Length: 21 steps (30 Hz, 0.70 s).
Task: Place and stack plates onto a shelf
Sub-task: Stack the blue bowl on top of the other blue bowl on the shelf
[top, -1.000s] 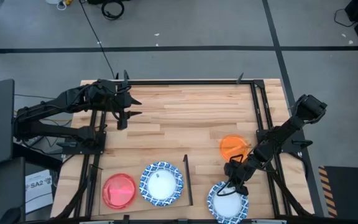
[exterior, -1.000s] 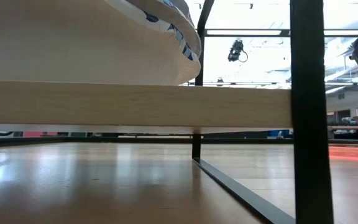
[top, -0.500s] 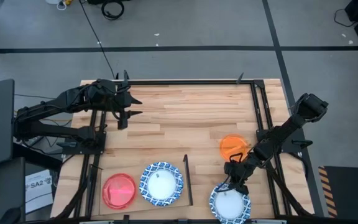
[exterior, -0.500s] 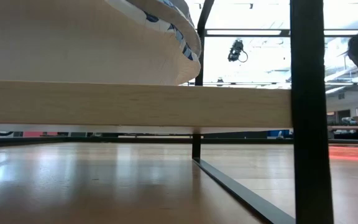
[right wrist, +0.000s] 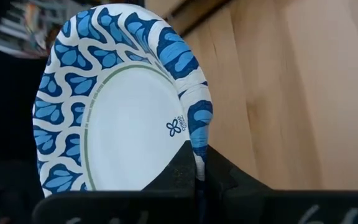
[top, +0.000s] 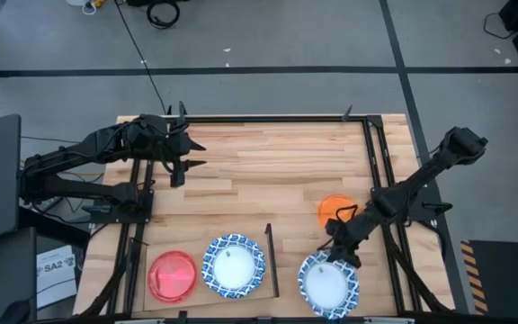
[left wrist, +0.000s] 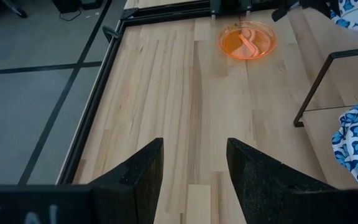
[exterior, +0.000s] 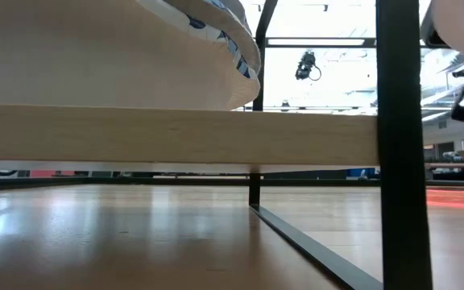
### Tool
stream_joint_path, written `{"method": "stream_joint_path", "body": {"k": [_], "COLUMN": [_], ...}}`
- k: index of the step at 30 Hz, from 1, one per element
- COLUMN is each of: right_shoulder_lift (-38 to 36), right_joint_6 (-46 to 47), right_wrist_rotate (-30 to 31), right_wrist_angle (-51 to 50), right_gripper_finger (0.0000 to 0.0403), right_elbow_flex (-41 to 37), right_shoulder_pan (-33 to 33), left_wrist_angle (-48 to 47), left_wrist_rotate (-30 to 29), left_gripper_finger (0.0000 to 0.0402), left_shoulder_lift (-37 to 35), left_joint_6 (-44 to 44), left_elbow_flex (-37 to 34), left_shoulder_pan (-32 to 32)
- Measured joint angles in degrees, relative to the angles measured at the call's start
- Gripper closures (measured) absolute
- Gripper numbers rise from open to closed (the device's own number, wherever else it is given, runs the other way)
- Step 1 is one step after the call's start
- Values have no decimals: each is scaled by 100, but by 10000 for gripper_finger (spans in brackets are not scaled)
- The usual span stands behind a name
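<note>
1. The right gripper (top: pixel 338 255) is at about 5 o'clock on the table (top: pixel 277 162), its fingers pinched together on the rim of a blue-and-white plate (top: pixel 328 283). The right wrist view shows that plate (right wrist: pixel 117 106) gripped by its patterned edge, with its white centre facing the camera.

2. The held plate hangs out from the gripper toward the table's 6 o'clock edge, to the right of the thin black bar (top: pixel 271 261). I cannot tell whether it is clear of the surface or resting on it.

3. The shelf (top: pixel 196 292) is the pale panel at 7 o'clock. It already carries a red plate (top: pixel 172 275) and a second blue-and-white plate (top: pixel 234 265) just beside each other. In the low view this plate (exterior: pixel 216 32) sits on the shelf board (exterior: pixel 176 137).

4. An orange plate (top: pixel 334 211) lies on the table at 4 o'clock, near the right arm and not yet shelved.

5. The left gripper (top: pixel 187 155) waits at 10 o'clock with its fingers (left wrist: pixel 135 174) apart and nothing between them.

6. Handling, as a judgement: the plate looks like a light, thin disposable one, so an edge pinch carries it easily but lets it flex and droop. The rim is the only practical hold on something this flat. A fast swing could make it flutter or slip, and the black bar could catch its far edge on the way to the shelf.
</note>
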Motion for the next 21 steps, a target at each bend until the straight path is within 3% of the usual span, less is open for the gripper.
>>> {"method": "stream_joint_path", "body": {"k": [11, 21], "right_shoulder_lift": [-941, -1014], "right_joint_6": [126, -812], "right_wrist_rotate": [0, 91], "right_wrist_angle": [-208, -1231], "right_gripper_finger": [394, 395], "right_elbow_flex": [171, 1394], "right_shoulder_pan": [-699, -1352], "left_wrist_angle": [-4, 14], "left_wrist_rotate": [0, 23], "left_gripper_finger": [219, 219], "left_shoulder_lift": [0, -2], "left_joint_6": [-2, -144], "left_elbow_flex": [0, 0], "left_shoulder_pan": [0, 2]}}
